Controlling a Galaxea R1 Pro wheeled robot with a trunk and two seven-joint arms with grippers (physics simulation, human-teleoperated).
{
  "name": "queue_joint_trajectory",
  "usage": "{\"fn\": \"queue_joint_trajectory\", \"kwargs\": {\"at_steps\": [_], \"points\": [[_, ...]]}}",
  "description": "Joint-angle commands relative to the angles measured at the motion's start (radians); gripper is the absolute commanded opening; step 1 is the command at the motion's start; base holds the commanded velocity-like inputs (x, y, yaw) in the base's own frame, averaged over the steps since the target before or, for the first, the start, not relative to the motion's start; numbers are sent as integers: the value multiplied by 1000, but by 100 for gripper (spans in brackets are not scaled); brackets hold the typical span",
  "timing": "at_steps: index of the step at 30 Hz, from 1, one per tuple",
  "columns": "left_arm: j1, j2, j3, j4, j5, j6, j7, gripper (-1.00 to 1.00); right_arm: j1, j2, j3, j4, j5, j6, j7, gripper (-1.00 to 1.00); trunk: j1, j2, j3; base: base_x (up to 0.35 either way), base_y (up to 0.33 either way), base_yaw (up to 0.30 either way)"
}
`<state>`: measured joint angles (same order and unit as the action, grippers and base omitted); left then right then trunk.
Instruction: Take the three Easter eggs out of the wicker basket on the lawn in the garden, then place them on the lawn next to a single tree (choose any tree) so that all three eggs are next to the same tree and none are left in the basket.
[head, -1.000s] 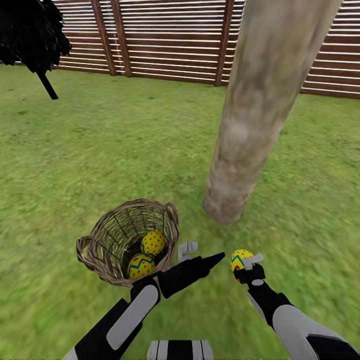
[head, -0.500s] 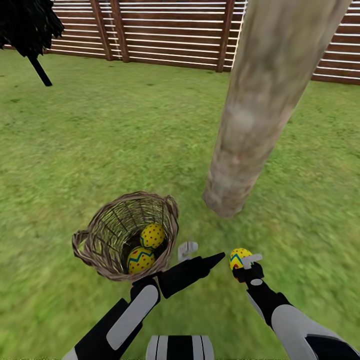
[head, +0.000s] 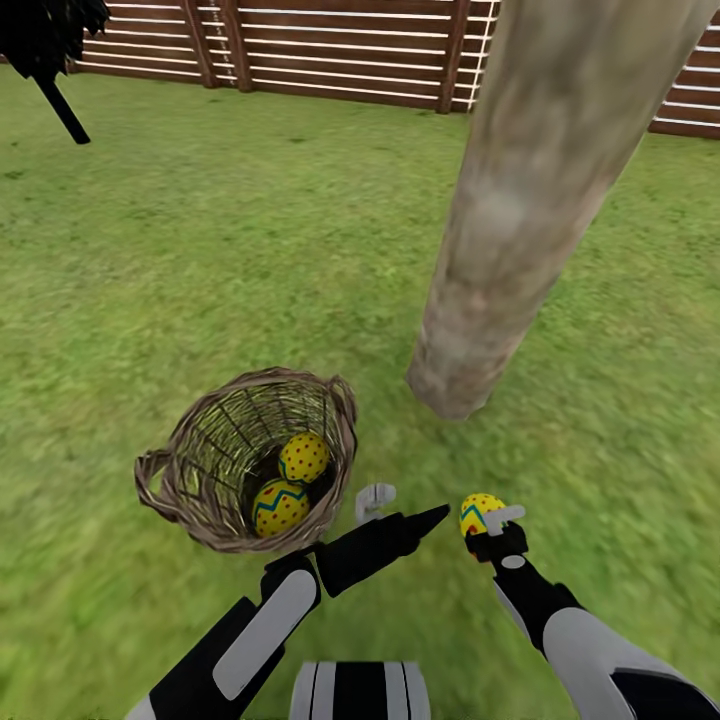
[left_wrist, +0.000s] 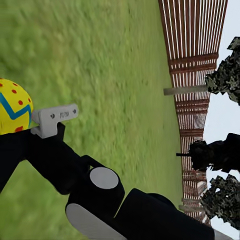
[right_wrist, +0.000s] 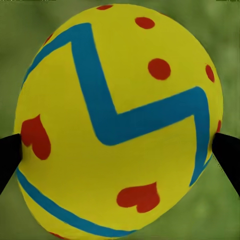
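My right gripper is shut on one Easter egg, yellow with a blue zigzag and red hearts, held just above the lawn near the tree's base. That egg sits between the dark fingertips in the right wrist view, and the egg also appears in the left wrist view. The wicker basket lies tilted on the grass with two eggs inside. My left gripper hovers open beside the basket's rim, holding nothing. The tree has a thick pale trunk rising just beyond my right gripper.
A brown slatted fence closes the far end of the lawn. A narrow black-leaved tree stands at the far left. Open grass stretches left of the trunk and around the basket.
The whole view has shifted: fence and black tree slid upward, basket slightly up and left. Both arms keep their places in the picture, the right still holding its egg.
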<state>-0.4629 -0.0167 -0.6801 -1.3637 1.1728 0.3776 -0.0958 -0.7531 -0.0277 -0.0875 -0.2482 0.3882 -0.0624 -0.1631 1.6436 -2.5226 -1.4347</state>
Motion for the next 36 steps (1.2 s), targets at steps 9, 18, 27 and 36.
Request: {"fn": "queue_joint_trajectory", "kwargs": {"at_steps": [9, 18, 27, 36], "points": [[0, 0, 1, 2, 7, 4, -1, 100, -1, 0, -11, 10, 2, -5, 5, -100, 4, -2, -32, 0, 0, 0], [0, 0, 3, 3, 8, 1, -3, 100, 0, 0, -11, 7, 1, -5, 5, 100, 3, -1, -24, 0, 0, 0], [0, 0, 3, 5, 8, 1, -3, 100, -1, 0, -11, 7, 1, -6, 6, 100, -1, 1, 11, 0, 0, 0], [0, 0, 3, 9, 7, 2, -1, 100, 0, -2, -11, 3, 3, -6, 18, 100, -5, 3, 46, 0, 0, 0]]}}
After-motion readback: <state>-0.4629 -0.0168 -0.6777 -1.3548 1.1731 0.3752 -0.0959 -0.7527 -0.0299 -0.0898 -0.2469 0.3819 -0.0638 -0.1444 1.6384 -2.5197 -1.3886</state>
